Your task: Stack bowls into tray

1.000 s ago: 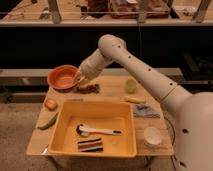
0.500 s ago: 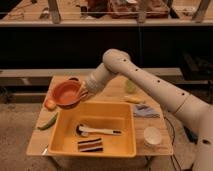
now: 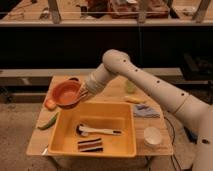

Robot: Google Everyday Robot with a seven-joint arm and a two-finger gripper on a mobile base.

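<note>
My gripper (image 3: 82,93) is shut on the right rim of the orange-red bowl (image 3: 65,93) and holds it tilted in the air above the table's left side, just beyond the far left corner of the tray. The yellow-orange tray (image 3: 126,131) stands at the table's front middle. Inside it lie a white-handled utensil (image 3: 100,131) and a dark striped item (image 3: 90,144). My white arm reaches in from the right across the table.
On the wooden table (image 3: 115,92): an orange fruit (image 3: 49,104) and a green vegetable (image 3: 47,122) at the left, a green cup (image 3: 130,86), a yellow item (image 3: 135,100), a blue cloth (image 3: 145,111) and a white cup (image 3: 152,135) at the right.
The bowl has been carried down from above the table's back left and toward the tray's left corner, tilting as it moved.
</note>
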